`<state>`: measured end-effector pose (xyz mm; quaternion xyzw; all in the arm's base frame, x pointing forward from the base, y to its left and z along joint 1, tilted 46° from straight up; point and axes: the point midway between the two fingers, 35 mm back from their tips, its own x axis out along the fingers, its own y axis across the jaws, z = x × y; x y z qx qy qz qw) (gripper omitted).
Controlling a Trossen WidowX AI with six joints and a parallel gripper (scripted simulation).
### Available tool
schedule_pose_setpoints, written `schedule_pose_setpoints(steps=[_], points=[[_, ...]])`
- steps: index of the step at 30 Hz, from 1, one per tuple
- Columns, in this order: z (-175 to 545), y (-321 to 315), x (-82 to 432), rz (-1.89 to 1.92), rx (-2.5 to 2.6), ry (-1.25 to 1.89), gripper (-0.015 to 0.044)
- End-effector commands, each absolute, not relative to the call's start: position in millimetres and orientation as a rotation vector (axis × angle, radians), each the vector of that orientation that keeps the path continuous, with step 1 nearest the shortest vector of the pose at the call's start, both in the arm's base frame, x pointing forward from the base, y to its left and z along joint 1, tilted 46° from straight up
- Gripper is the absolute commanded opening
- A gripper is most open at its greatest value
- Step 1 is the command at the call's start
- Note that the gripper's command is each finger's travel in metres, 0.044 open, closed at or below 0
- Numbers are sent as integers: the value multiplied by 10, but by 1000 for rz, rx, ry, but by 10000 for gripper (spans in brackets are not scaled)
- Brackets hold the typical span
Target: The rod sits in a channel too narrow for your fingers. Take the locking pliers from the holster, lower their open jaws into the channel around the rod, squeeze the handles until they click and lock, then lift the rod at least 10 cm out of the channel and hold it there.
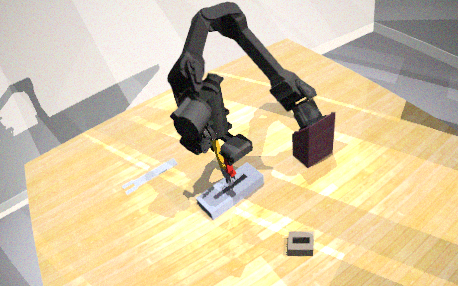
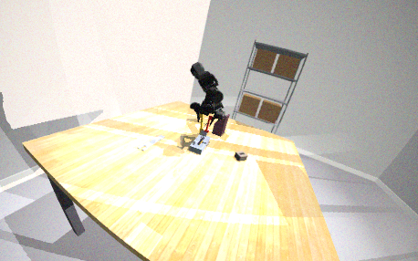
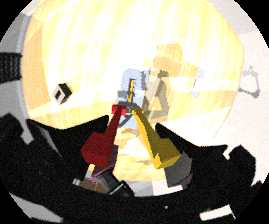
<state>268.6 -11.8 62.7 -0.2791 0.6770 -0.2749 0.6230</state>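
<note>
Pliers (image 1: 219,155) (image 2: 202,123) (image 3: 147,137), one red handle, one yellow, pinched by handles between spread fingers of gripper (image 1: 227,148) (image 2: 205,115) (image 3: 132,121). Handles splayed, jaw end down at slot of grey channel block (image 1: 252,182) (image 2: 197,148) (image 3: 125,80); can't tell how deep. Yellowish rod (image 3: 132,89) shows in that slot in wrist view, not lifted out. Top view, relative to channel block: pale flat wrench-shaped piece (image 1: 150,176) (image 2: 151,142) (image 3: 197,80) left, small slotted block (image 1: 300,250) (image 2: 241,156) (image 3: 61,94) lower right, dark maroon box (image 1: 317,142) (image 2: 221,125) upper right.
</note>
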Motion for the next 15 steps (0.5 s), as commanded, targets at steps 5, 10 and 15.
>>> schedule_pose_setpoints(steps=[5, 10, 15], points=[[638, -100, 2705, -627, -644, 1549, 317], [634, -96, 2706, -627, -644, 1549, 317], [630, -96, 2703, -627, -644, 1549, 317]])
